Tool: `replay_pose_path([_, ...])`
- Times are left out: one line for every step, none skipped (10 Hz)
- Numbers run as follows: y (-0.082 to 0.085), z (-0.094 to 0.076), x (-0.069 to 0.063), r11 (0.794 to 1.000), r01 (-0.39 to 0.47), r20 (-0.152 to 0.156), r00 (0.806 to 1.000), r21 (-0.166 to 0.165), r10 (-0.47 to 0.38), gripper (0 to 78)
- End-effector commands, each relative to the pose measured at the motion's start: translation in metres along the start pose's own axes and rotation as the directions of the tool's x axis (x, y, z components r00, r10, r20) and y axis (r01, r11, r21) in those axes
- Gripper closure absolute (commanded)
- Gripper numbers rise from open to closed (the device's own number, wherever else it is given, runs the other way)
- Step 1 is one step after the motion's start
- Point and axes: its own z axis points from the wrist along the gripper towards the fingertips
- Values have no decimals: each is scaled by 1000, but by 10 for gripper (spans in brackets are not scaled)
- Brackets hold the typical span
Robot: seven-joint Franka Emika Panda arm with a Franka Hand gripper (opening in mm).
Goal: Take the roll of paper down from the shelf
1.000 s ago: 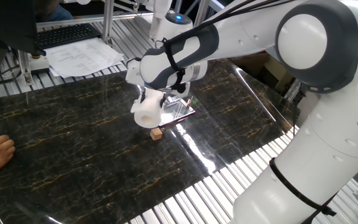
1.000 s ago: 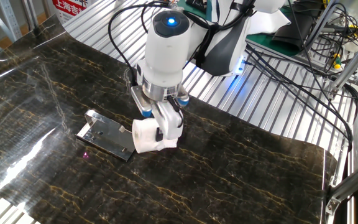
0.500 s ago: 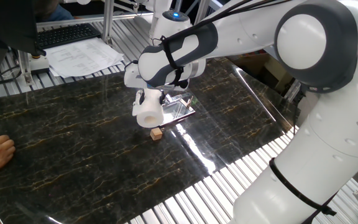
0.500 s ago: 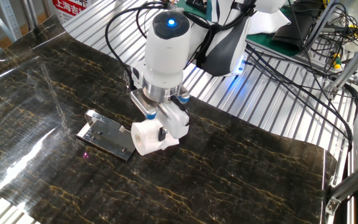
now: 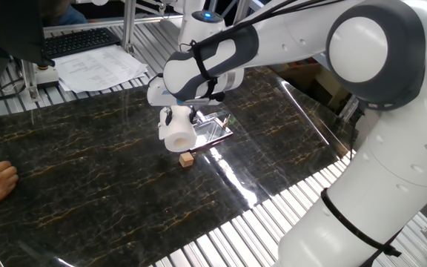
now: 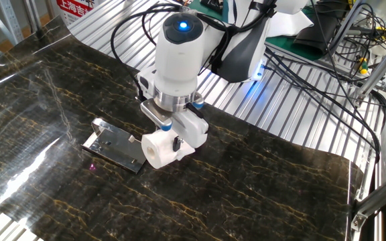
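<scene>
Table: I see a dark marbled table (image 5: 87, 178), glossy with gold veins.
Arm: my white Franka arm (image 5: 376, 89) bends low, wrist pointing down.
Hand: my hand (image 6: 168, 142) is clamped on the roll of paper (image 6: 157, 148).
Roll: soft white cylinder, lifted just beside the shelf (image 6: 112, 144).
Shelf: low, mirror-bright metal plate.
Cube: small tan wooden cube (image 5: 187, 158) beneath the roll.

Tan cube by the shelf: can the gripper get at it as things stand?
Probably not. The gripper is shut on the roll of paper, which hangs just above the tan cube beside the shelf; it would have to set the roll down first.
</scene>
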Motion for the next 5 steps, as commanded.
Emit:
replay_pose_path([0,-1,-1,1000,5,-1,1000,-4,-5,763])
replay_pose_path([0,-1,-1,1000,10,-3,1000,-5,-10,763])
replay_pose_path([0,-1,-2,1000,25,-7,1000,-7,-26,763])
replay_pose_path([0,-1,-2,1000,25,-7,1000,-7,-26,763])
replay_pose_path([0,-1,-2,998,66,-10,998,-8,-67,763])
